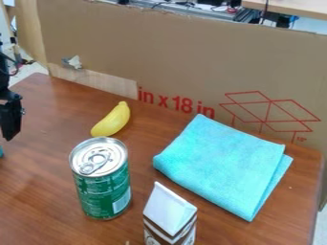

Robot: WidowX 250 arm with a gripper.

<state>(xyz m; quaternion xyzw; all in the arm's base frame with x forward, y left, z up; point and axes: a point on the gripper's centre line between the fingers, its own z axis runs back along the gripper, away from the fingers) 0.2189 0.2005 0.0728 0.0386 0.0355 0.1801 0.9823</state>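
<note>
At the left edge of the camera view hangs the black gripper [10, 125], over the left part of the table and holding nothing that I can see. Nearest to it on its right is a yellow toy banana [112, 119], lying on the wood. A green can with a silver top [104, 191] stands upright in front of the banana. To the right lies a folded turquoise cloth [223, 165]. A small brown and white carton [170, 215] stands at the bottom, right of the can.
A cardboard wall [191, 57] with red print rises along the table's back edge. The brown wooden table [38, 191] ends near the cloth on the right. A bit of turquoise [1, 152] shows at the left edge below the gripper.
</note>
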